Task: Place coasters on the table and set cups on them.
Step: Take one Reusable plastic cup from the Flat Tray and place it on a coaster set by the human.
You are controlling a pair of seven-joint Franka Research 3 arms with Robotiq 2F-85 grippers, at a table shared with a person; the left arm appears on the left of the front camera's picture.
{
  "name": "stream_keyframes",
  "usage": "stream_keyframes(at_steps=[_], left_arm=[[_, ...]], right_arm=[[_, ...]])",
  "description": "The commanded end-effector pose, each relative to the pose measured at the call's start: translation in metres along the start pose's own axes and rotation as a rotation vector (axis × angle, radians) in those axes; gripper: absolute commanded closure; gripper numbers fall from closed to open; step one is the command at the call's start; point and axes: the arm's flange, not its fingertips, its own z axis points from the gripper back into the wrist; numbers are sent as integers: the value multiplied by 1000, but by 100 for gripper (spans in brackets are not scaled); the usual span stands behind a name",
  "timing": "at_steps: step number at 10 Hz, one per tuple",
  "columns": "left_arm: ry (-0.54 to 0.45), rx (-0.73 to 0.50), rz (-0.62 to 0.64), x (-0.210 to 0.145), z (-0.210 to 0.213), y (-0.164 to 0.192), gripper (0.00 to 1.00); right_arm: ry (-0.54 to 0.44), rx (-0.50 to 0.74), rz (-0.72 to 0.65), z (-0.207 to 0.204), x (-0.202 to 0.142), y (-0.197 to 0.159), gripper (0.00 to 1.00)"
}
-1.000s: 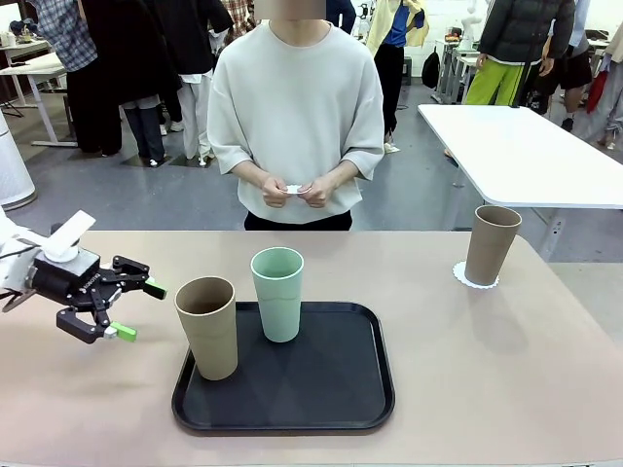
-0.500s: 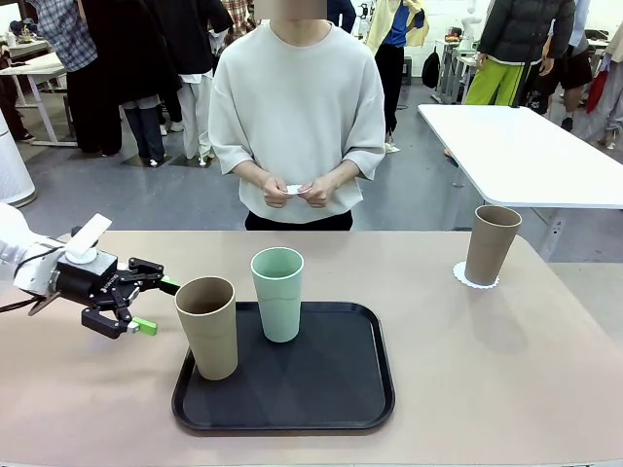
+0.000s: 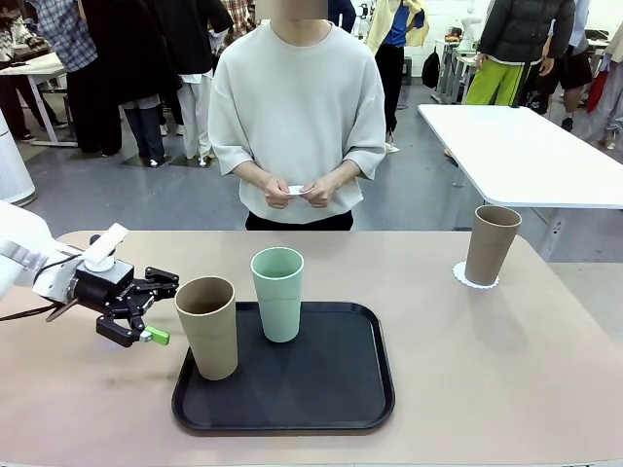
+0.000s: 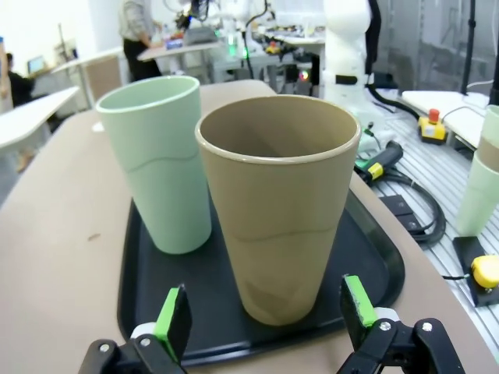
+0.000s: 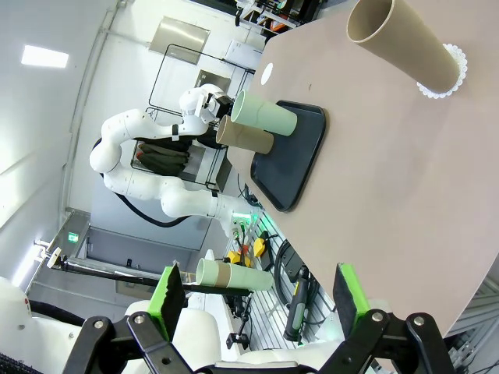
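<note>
Where the front camera looks across the beige-pink bench (image 3: 506, 389), the left pincer (image 3: 164, 309) hangs low over its left side with its green-tipped fingers spread wide. It points at a tan cup (image 3: 207, 326) that stands upright at the left side of a black tray (image 3: 321, 389), and the upper fingertip lies just beside the cup's rim. A mint cup (image 3: 277, 292) stands upright on the tray's far part, just behind and to the right of the tan one. Well apart, near the bench's far right edge, a second tan cup (image 3: 492, 243) stands on a scalloped white coaster (image 3: 459, 275). The person at the far side holds a small white thing (image 3: 294, 190) between both hands, perhaps another coaster, though it is too small to tell. From the left wrist, the spread fingers (image 4: 173, 321) stand on either side of the tan cup (image 4: 281, 210), with the mint cup (image 4: 160, 164) beside it on the black tray (image 4: 374, 265). From the right wrist, the right pincer (image 5: 258, 300) is spread and holds nothing, far from the cups, with the second tan cup (image 5: 405, 39) on its coaster (image 5: 454, 74) at the top.
</note>
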Motion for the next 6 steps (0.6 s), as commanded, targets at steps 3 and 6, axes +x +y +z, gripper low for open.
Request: stream_keyframes(at_steps=[3, 6], left_arm=[[-86, -14, -92, -8, -16, 5, 0], [-91, -46, -79, -10, -27, 8, 0]], right_arm=[[-10, 1, 4, -2, -1, 1, 0], [-10, 1, 4, -2, -1, 1, 0]])
